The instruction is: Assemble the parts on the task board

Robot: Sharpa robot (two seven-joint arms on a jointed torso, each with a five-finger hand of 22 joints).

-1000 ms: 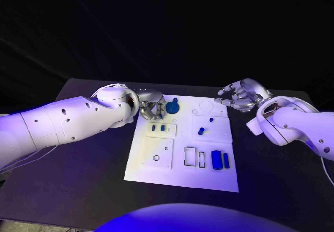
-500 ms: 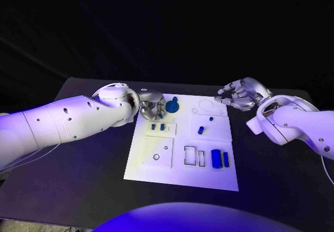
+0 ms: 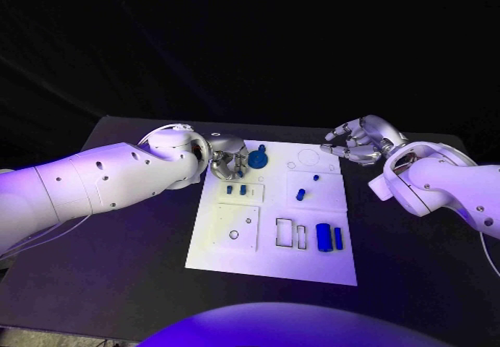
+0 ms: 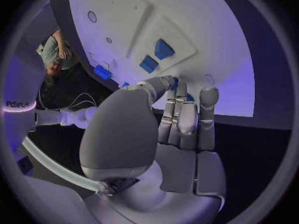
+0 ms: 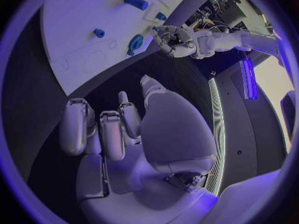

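The white task board point(image 3: 271, 249) lies mid-table. A round blue part with a stub point(image 3: 257, 159) sits near its far left corner. My left hand point(image 3: 225, 163) hovers just beside that part, fingers bent down toward the board point(image 4: 206, 30). A sliver of blue shows at its fingertips point(image 4: 181, 92), and whether it is held is unclear. In the right wrist view the left hand point(image 5: 177, 39) and the round part point(image 5: 135, 42) stand apart. My right hand point(image 3: 358, 143) hangs past the board's far right corner, fingers curled in on nothing.
Two small blue parts point(image 3: 236, 190) stand in a left panel and two point(image 3: 300, 194) in a right panel. Two long blue parts point(image 3: 329, 238) lie near the board's right edge. Bare black table point(image 3: 125, 253) flanks the board on both sides.
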